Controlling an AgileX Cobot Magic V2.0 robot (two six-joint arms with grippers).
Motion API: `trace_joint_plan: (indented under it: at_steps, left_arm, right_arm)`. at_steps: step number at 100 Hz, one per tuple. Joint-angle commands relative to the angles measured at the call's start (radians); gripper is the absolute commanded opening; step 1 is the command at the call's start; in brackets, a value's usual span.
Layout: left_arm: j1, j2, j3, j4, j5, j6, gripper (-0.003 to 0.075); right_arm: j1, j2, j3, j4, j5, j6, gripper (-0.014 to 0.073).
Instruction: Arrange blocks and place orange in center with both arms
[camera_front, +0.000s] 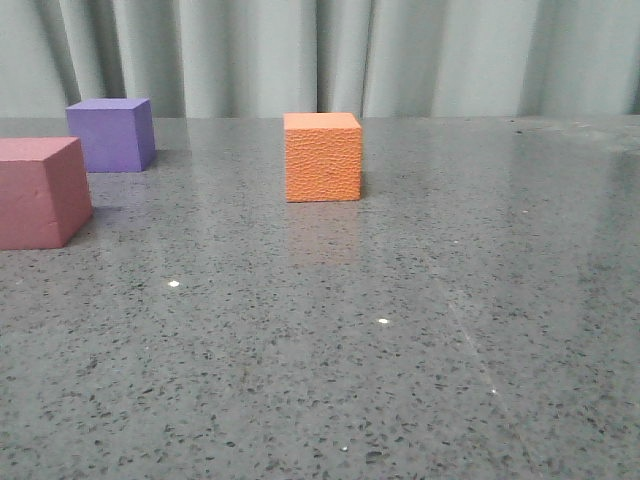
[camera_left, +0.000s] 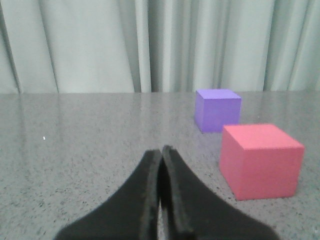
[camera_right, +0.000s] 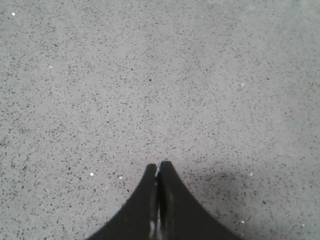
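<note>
The orange cube (camera_front: 322, 157) with pebbled faces stands on the grey speckled table near the middle, towards the back. The purple cube (camera_front: 111, 134) stands at the back left. The pinkish-red cube (camera_front: 38, 192) sits in front of it at the left edge, partly cut off. Neither gripper shows in the front view. In the left wrist view my left gripper (camera_left: 161, 149) is shut and empty, with the pinkish-red cube (camera_left: 260, 160) and purple cube (camera_left: 217, 109) beyond it, apart from the fingers. My right gripper (camera_right: 158, 164) is shut and empty over bare table.
A pale pleated curtain (camera_front: 330, 55) hangs along the table's far edge. The grey speckled tabletop (camera_front: 400, 350) stretches across the front and right of the front view.
</note>
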Motion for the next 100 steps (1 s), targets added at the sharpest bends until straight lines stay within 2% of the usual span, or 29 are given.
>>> trace_joint_plan:
  at_steps: [1, 31, 51, 84, 100]
  left_arm:
    - [-0.008, -0.033, 0.056, -0.002, -0.078, -0.006, -0.0019]
    - [-0.008, -0.033, 0.056, -0.002, -0.078, -0.006, -0.0019]
    - [-0.008, -0.033, 0.056, -0.002, -0.078, -0.006, -0.0019]
    - [-0.008, -0.033, 0.056, -0.002, -0.078, -0.006, -0.0019]
    - [-0.008, -0.033, 0.056, -0.002, -0.078, -0.006, -0.0019]
  right_arm:
    - [-0.007, 0.004, -0.023, -0.039, -0.045, -0.006, -0.0067]
    - [-0.007, 0.004, -0.023, -0.038, -0.052, -0.006, -0.0067]
    - [-0.019, -0.075, 0.009, -0.012, -0.235, -0.019, -0.0067]
    - [-0.176, -0.312, 0.247, 0.301, -0.579, -0.301, -0.0067]
    - [-0.223, -0.443, 0.372, 0.373, -0.678, -0.331, -0.0067]
